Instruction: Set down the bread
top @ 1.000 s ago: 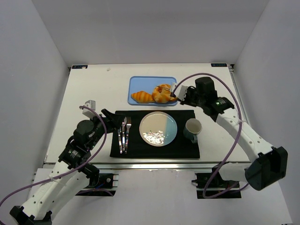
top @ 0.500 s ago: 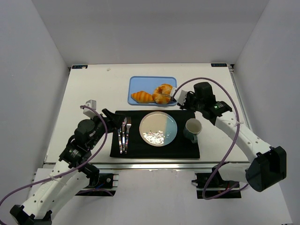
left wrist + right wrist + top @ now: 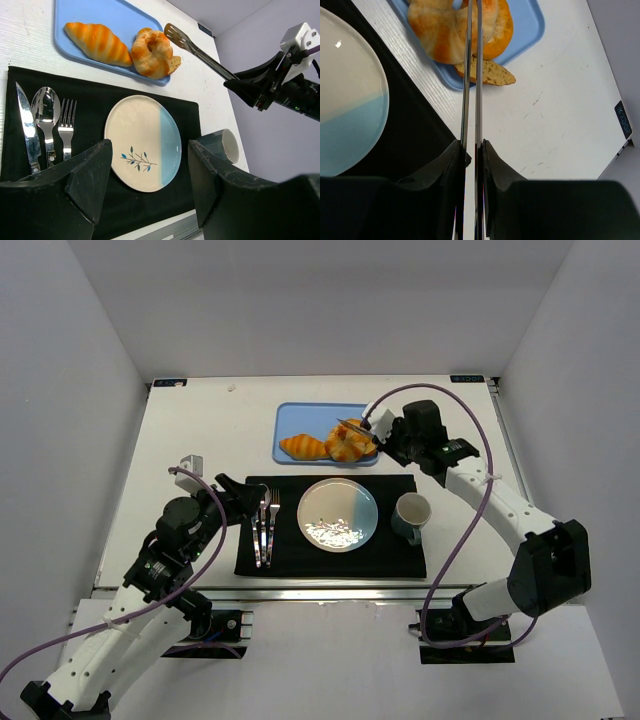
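Observation:
Three pieces of bread lie on the blue tray [image 3: 300, 415]: a long croissant [image 3: 303, 447] [image 3: 97, 42], a round bun [image 3: 348, 445] [image 3: 151, 52] [image 3: 452, 25], and a flat slice [image 3: 174, 64] [image 3: 487, 74] at the tray's rim. My right gripper [image 3: 387, 437] [image 3: 471, 150] is shut on metal tongs [image 3: 358, 426] [image 3: 200, 52] [image 3: 471, 75]. The tong arms are squeezed nearly together and reach over the bun, with nothing between the tips. My left gripper [image 3: 240, 498] [image 3: 150, 180] is open and empty above the far left corner of the black mat.
A cream and blue plate [image 3: 338, 515] [image 3: 142, 142] sits mid-mat [image 3: 400, 560]. A dark mug [image 3: 411, 516] [image 3: 222, 145] stands to its right. A knife [image 3: 27, 130], spoon [image 3: 45, 107] and fork [image 3: 65, 125] lie to its left. White walls enclose the table.
The right arm has swung left and further back, and the tongs now point over the bun from lower down. The bread and the left arm have not moved.

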Controlling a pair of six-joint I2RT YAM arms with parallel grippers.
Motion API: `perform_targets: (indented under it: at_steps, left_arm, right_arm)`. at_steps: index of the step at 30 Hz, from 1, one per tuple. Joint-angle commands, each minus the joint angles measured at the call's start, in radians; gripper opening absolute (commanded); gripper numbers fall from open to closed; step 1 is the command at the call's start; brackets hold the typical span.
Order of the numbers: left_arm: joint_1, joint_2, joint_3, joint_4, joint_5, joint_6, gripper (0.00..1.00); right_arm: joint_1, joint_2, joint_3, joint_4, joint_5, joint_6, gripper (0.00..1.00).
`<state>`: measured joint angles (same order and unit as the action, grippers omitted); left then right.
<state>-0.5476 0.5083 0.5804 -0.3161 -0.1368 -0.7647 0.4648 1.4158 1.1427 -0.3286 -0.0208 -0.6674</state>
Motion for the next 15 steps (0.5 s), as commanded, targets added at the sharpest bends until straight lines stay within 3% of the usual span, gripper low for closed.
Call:
perform_targets:
  at_steps: [1, 8, 15]
  left_arm:
    - [0.000, -0.008, 0.018, -0.014, -0.012, 0.001, 0.71]
    - [0.000, -0.007, 0.012, -0.008, -0.007, -0.002, 0.71]
    - [0.000, -0.001, 0.012, -0.009, -0.011, 0.001, 0.71]
  right_arm:
    - [-0.012, 0.000, 0.060, 0.036, 0.010, 0.074, 0.25]
    - [-0.051, 0.032, 0.088, -0.004, -0.021, 0.155, 0.43]
    - [-0.060, 0.054, 0.091, -0.013, -0.039, 0.184, 0.44]
